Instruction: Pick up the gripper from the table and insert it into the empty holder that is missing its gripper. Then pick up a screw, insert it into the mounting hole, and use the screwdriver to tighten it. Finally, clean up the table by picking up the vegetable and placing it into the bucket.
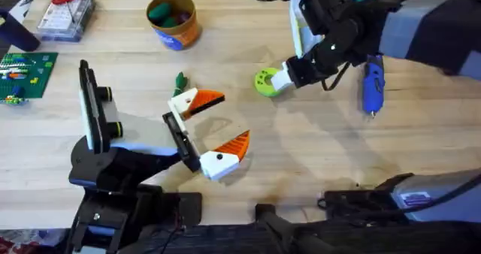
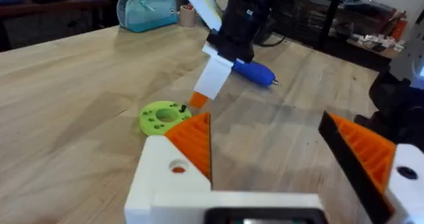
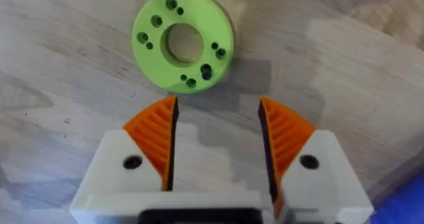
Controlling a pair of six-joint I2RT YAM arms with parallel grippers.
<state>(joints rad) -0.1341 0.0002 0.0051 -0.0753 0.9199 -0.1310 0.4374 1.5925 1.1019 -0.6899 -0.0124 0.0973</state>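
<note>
A lime-green disc [image 1: 263,83] with several holes lies flat on the table [image 1: 316,149]. A small dark speck sits at one hole; whether it is a screw I cannot tell. My right gripper [image 1: 276,80] hovers right beside the disc [image 3: 215,25], open and empty [image 3: 215,134]. The blue screwdriver [image 1: 372,85] lies to its right. A dark-green vegetable [image 1: 180,80] rests near my left gripper [image 1: 233,119], which is open and empty [image 2: 271,151] at mid-table. The orange bucket [image 1: 184,33] stands at the back with toy pieces inside. The gripper finger and its holder are in view, joined on my left gripper.
A clear parts box [image 1: 66,15] sits at the back left and a green board [image 1: 22,74] at the left edge. In the left wrist view the disc [image 2: 162,114], right gripper [image 2: 209,85] and screwdriver [image 2: 255,71] show, with a teal bag [image 2: 142,12] behind.
</note>
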